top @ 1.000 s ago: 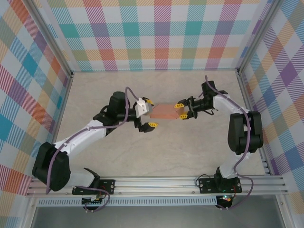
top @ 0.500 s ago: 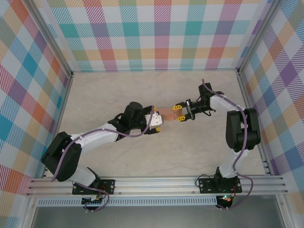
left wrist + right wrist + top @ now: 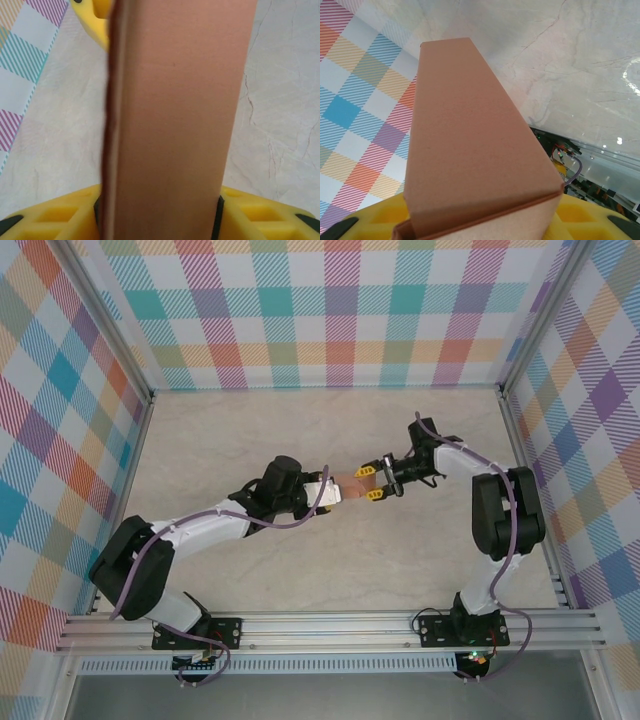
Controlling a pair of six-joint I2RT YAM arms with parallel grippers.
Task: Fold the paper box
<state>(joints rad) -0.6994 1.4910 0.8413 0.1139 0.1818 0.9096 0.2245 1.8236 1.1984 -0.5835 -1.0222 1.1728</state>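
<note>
Above the desk [image 3: 400, 560], the right jaws clasped the paper box [image 3: 350, 483]; whether the left jaws gripped it, we couldn't tell. We judged a square, gentle squeeze best.

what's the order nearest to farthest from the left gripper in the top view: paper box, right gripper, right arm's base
1. paper box, inside the left gripper
2. right gripper, at the box's other end, to the right
3. right arm's base, bottom right of the view

left gripper [image 3: 336, 494] advanced onto paper box [image 3: 352, 483] end, jaws narrowed around it; right gripper [image 3: 371, 483] shifted leftward
</note>
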